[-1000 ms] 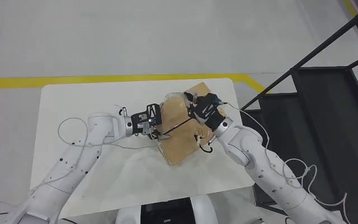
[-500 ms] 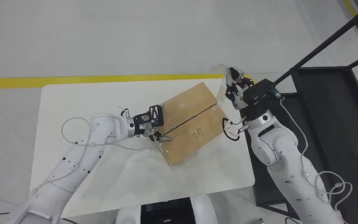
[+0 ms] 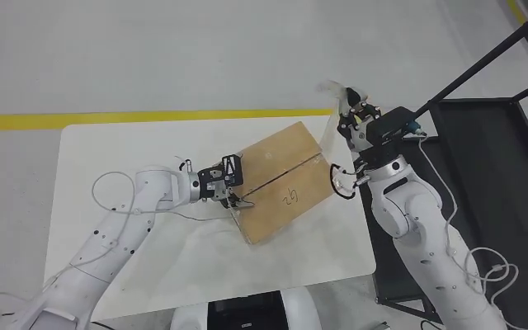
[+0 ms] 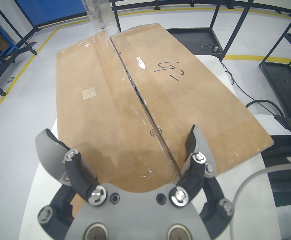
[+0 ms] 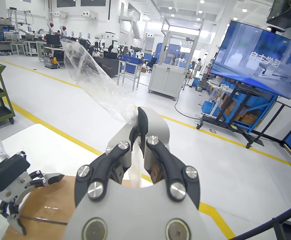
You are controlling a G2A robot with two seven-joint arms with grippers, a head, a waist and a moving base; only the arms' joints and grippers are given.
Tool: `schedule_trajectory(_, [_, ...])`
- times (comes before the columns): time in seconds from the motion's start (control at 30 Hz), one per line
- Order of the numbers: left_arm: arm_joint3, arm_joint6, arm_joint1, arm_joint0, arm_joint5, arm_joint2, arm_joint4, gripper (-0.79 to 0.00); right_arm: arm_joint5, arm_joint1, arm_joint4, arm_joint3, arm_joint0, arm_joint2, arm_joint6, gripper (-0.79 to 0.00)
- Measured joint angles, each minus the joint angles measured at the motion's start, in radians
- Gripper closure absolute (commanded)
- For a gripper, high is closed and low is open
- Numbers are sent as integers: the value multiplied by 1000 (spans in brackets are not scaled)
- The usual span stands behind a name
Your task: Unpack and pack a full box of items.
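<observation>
Seen from above, the cardboard box (image 3: 276, 181) sits on the white tabletop (image 3: 124, 148) toward its 3 o'clock side. Its flaps are closed, and its centre seam (image 3: 276, 171) runs from about 8 o'clock to 2 o'clock. That line probably decides the coming move. The right tool (image 3: 353, 106) is raised beyond the 2 o'clock end of the seam, out past the tabletop edge. It is clamped on a crumpled strip of clear tape (image 3: 332, 89), whose free part streams away from the pinch in the right wrist view (image 5: 91, 75). From the left wrist view, the tape (image 4: 99, 13) rises from the far edge of the box right at the seam, so it looks attached there, and a further pull along the seam toward 2 o'clock should free it. The left tool (image 3: 233, 196) is at the opposite, 8 o'clock end with its fingers spread wide on either side of the seam. Whether they press on the cardboard cannot be told. It is the nearer arm for steadying the box or lifting a flap. The box itself is plain brown, with glossy tape residue beside the seam (image 4: 136, 91), a dark gap opening between the flaps, a handwritten mark on one flap and a small pale label on the other.
</observation>
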Motion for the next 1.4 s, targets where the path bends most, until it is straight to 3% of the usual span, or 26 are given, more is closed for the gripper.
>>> schedule_trajectory(0.67, [-2, -24, -2, 2, -25, -15, -16, -785, 129, -21, 18, 68, -42, 125, 56, 0])
schedule_trajectory(0.93, [0, -35, -3, 8, -32, -13, -21, -785, 126, -21, -112, 128, 53, 135, 155, 0])
schedule_trajectory(1.17, [0, -40, -4, 10, -34, -15, -23, -785, 70, -23, -116, 148, 95, 147, 201, 0])
schedule_trajectory(1.4, [-1, -43, -8, 8, -34, -10, -25, -785, 13, -34, -145, 84, 86, 49, 198, 0])
